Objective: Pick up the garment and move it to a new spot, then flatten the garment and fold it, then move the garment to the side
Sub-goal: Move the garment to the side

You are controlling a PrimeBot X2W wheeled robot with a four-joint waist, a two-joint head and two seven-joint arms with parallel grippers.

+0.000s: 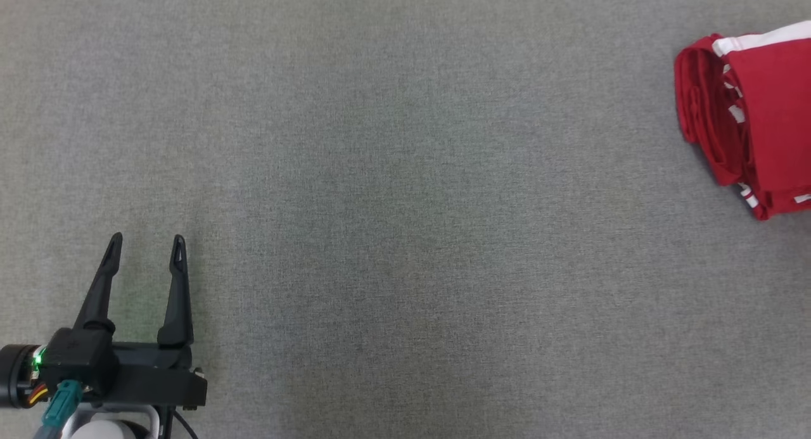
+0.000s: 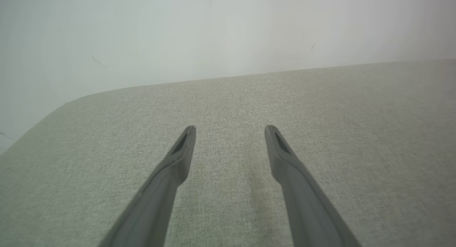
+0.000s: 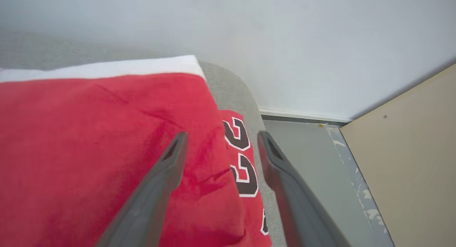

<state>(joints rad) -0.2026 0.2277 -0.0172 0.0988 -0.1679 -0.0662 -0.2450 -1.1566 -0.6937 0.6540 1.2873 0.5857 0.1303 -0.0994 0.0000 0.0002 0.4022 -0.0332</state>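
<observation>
While hovering over the folded garment (image 3: 107, 150), stands spread wide at the right gripper (image 3: 222, 133), pinching nothing. Lies mostly beneath and to the left of that gripper's left-hand finger: red cloth, white band at the far end. Shows a lettered edge running away from the wrist, straight up the gap between the two fingertips. Puts the long axis roughly in line with the fingers, not across them. Looks already folded into a compact stack and set off to the side, so judged close to the end of the task.

Sits far from the left gripper (image 1: 147, 238), likewise spread open and empty, pointing out over bare grey tabletop (image 1: 405, 236). Places the garment (image 1: 754, 122) well off to the right of those fingertips and somewhat ahead of them. Falls clearly nearer the right arm, then; leaves any further nudge or regrasp, by this judgement, to that side.

Offers little room on the outer side. Just right of the lettered edge comes the rounded table edge (image 3: 231, 86), then a drop to grey floor (image 3: 306, 158) beyond the right-hand finger, a tan panel (image 3: 409, 161) further right, pale wall (image 3: 285, 44) ahead. Leaves wide bare surface left of the right fingers and ahead of the left ones. Calls for withdrawing up and inward, never outward, lest the stack drag over the rim.
</observation>
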